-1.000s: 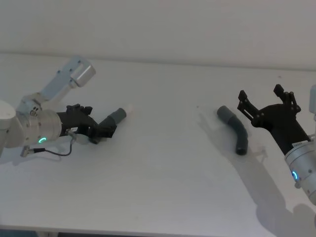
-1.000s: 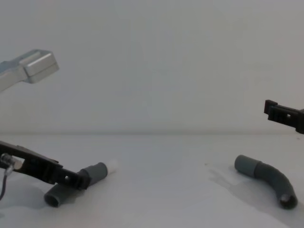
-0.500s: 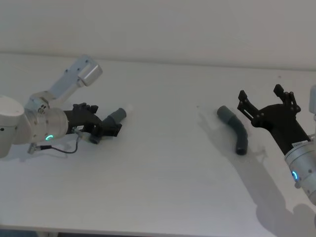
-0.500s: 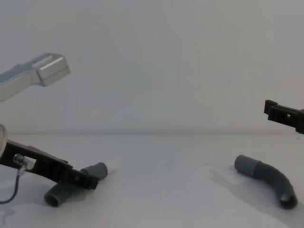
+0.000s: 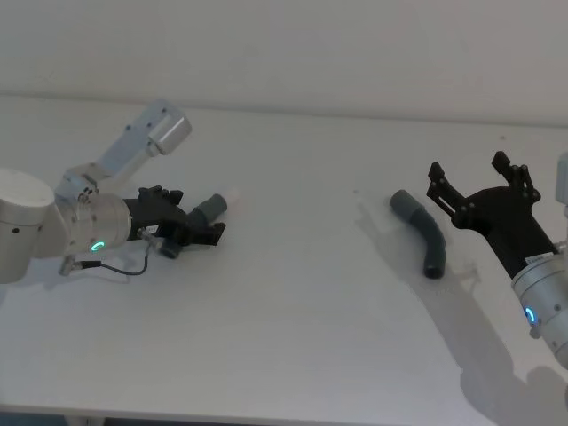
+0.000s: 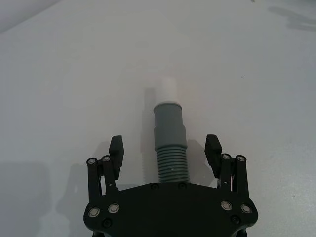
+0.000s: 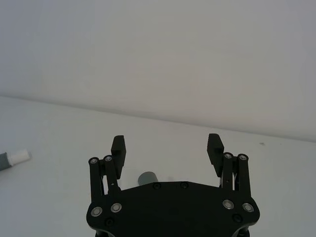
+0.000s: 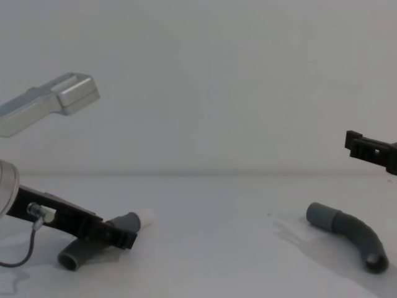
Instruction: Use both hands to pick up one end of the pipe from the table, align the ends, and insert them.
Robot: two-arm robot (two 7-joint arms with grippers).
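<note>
Left gripper [image 6: 165, 147] spread wide, straddling the ribs [image 6: 172, 163] just behind the white spigot [image 6: 166, 88] on the table [image 6: 59, 74]. Light and bendy, probably; the stiffer grey cuff [image 6: 169, 118] touching the spigot should grip better. Well right of the spigot, the socket piece [image 5: 427, 229] lies beside the released right gripper [image 5: 467, 167].

Left claw [image 6: 165, 146], fingers spread, flanks the corrugated pipe piece [image 6: 169, 133]. Its white tip [image 6: 166, 90] points away across the white counter [image 6: 59, 74].
</note>
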